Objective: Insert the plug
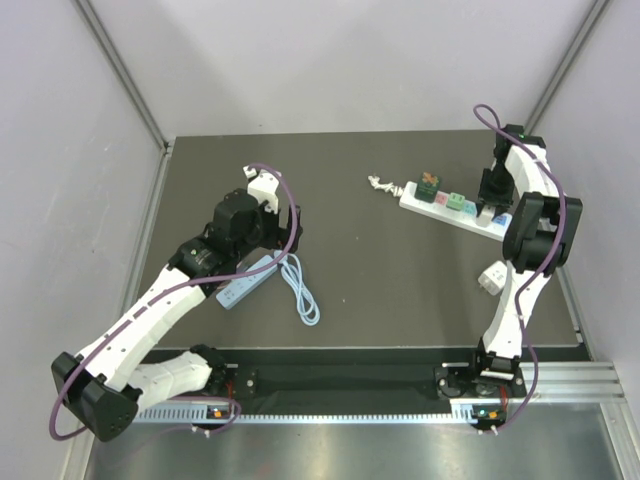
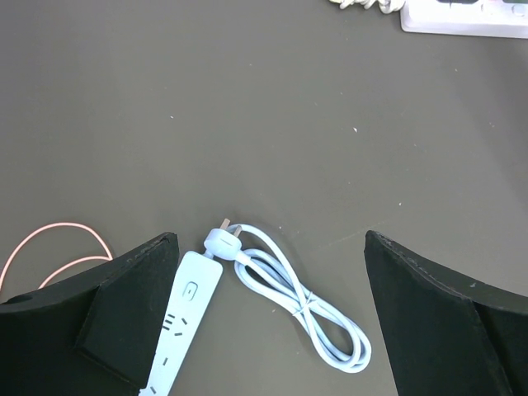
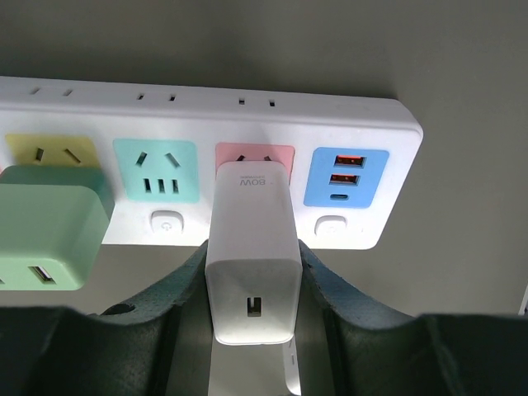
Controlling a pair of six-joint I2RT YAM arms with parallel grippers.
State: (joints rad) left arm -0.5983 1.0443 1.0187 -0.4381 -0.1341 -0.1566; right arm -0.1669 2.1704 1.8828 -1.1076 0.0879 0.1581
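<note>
A white 80W charger plug (image 3: 252, 272) stands with its front end in the pink socket (image 3: 282, 153) of a long white power strip (image 3: 363, 132). How deep it sits cannot be told. My right gripper (image 3: 253, 252) is shut on the charger, one finger on each side. In the top view the right gripper (image 1: 492, 208) is over the strip's right end (image 1: 440, 212). My left gripper (image 2: 271, 239) is open and empty above a small light-blue power strip (image 2: 186, 318) and its coiled cable (image 2: 305, 309).
A green adapter (image 3: 49, 231) sits in the strip's yellow socket; the teal socket (image 3: 155, 169) and blue USB panel (image 3: 346, 175) are bare. A white adapter (image 1: 492, 278) lies near the right table edge. The light-blue strip (image 1: 248, 282) lies front left.
</note>
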